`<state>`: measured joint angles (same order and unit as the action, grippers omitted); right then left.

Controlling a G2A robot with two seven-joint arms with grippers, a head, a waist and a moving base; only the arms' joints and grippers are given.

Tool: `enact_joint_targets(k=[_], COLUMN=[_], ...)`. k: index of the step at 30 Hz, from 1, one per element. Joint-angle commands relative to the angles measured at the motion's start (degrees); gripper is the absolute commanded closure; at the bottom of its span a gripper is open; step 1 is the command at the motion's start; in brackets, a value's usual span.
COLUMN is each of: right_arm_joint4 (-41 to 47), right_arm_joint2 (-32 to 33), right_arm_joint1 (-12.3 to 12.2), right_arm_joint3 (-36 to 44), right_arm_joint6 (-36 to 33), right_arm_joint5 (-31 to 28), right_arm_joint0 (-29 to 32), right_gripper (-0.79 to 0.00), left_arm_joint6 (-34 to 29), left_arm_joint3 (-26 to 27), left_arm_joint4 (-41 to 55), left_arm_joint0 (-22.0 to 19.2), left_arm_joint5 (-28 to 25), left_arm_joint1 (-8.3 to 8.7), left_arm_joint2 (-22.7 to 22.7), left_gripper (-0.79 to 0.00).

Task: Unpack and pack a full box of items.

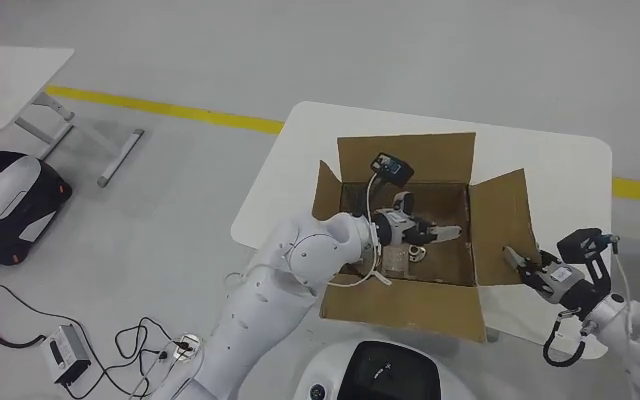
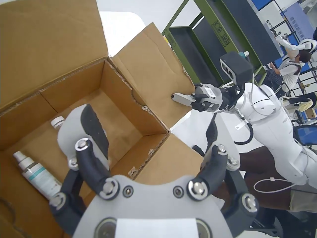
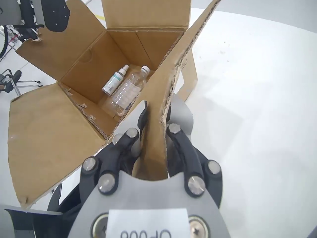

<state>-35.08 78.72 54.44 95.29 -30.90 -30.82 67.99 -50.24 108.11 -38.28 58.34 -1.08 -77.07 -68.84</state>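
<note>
— Two bottles are lying on the floor of the box (image 3: 81,58): a spray bottle (image 3: 115,80) and a clear water bottle (image 3: 127,90), side by side and close together. Which step are we looking at?

— I am reading it as the unpacking. The box is sitting open on the table (image 1: 300,180), and those two are waiting to come out. It could equally be early packing, so I am not calling it for certain.

— What is the right gripper (image 3: 161,110) doing?

— It is pinching the side flap (image 3: 173,70). Its fingers are pressing on the cardboard edge, one on each face, and are holding the flap away from the opening.

— And the left gripper (image 2: 146,125)?

— It is hanging over the opening, above the bottles. Its fingers (image 2: 84,125) are spreading wide and are touching nothing.

— So what is the next move asking for?

— As I am judging it, the left gripper is needing to go down and line its jaws across the body of one bottle, since both are lying flat. With the two lying so close, I am expecting the hard part to be slipping a finger between them without nudging the neighbour. The right gripper is probably best holding the flap meanwhile.
</note>
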Motion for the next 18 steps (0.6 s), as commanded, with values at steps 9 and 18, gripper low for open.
enact_joint_targets(k=[9,18], right_arm_joint4=[0.34,7.33], right_arm_joint2=[-0.50,-0.38], right_arm_joint1=[0.18,0.80], right_arm_joint3=[1.30,4.90], right_arm_joint6=[1.39,2.81], right_arm_joint5=[1.21,10.82], right_arm_joint0=[0.73,3.57], right_gripper=[0.000,0.000], left_arm_joint6=[-0.01,0.83], left_arm_joint3=[0.04,0.23], left_arm_joint4=[-0.95,-1.29], left_arm_joint0=[0.51,0.95], left_arm_joint5=[-0.01,0.67], left_arm_joint1=[0.52,0.84], left_arm_joint2=[-0.18,0.00], left_gripper=[-0.785,-0.785])
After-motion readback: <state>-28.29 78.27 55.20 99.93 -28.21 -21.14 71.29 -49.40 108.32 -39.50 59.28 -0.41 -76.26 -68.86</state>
